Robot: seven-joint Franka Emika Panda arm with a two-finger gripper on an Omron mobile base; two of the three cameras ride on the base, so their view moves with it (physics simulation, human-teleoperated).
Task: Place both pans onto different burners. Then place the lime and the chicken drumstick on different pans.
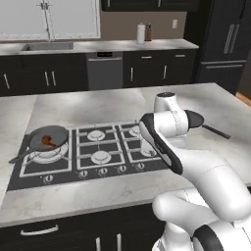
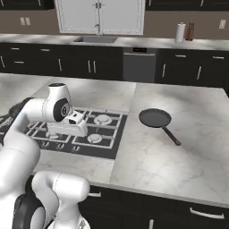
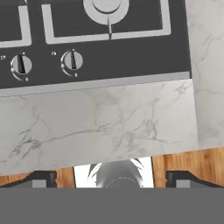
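On the far-left burner (image 1: 49,153) sits the grey pan (image 1: 48,138), the drumstick (image 1: 47,141) already in it. Mid-cooktop (image 1: 93,169), the gripper (image 3: 111,175) hangs empty, jaws wide apart. The dark pan (image 2: 155,118) waits on the right counter (image 2: 179,152), awaiting a burner.

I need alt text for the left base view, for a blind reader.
A grey pan holding a chicken drumstick sits on the far-left burner of a black cooktop. A darker pan rests on the marble counter to the right, behind the white arm.
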